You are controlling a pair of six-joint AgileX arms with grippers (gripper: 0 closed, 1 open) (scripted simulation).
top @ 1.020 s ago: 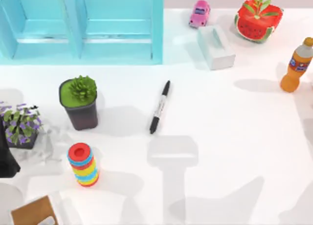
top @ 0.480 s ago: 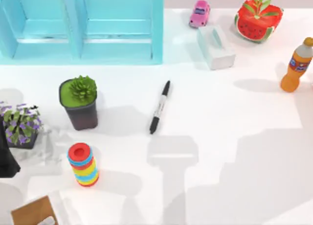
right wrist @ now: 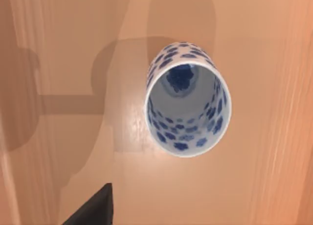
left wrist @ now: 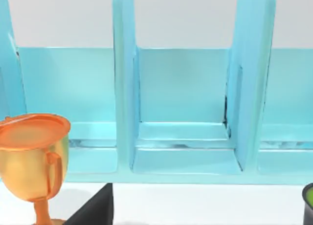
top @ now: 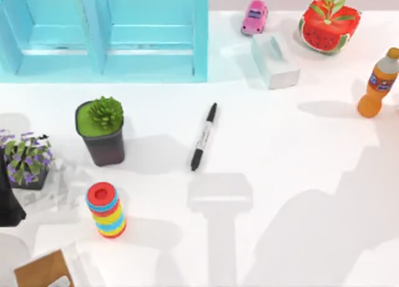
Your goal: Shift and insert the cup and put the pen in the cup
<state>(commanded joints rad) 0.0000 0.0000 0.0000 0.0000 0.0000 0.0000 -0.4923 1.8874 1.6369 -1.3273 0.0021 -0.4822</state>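
The pen (top: 204, 137), black with a pale labelled middle, lies flat near the table's centre, pointing slightly right toward the back. The cup (right wrist: 188, 105), white with blue flowers, stands upright on a brown wooden surface in the right wrist view, its mouth facing the camera. A dark corner of my right gripper (right wrist: 93, 210) shows below and beside the cup, apart from it. My left arm (top: 7, 203) sits at the table's left edge, and a dark corner of my left gripper (left wrist: 95, 210) faces the cyan shelf.
A cyan shelf (top: 106, 34) spans the back left. A dark plant pot (top: 101, 134), a purple-flowered plant (top: 26, 159) and a ring stack (top: 106, 209) stand at the left. A pink car (top: 254, 17), white box (top: 275, 59), watermelon pot (top: 328, 25) and orange bottle (top: 378, 84) stand at the back right. A gold trophy (left wrist: 34, 161) stands before the shelf.
The large shadow over the table's right front has shifted and changed shape. The pen and the other objects on the table have stayed put.
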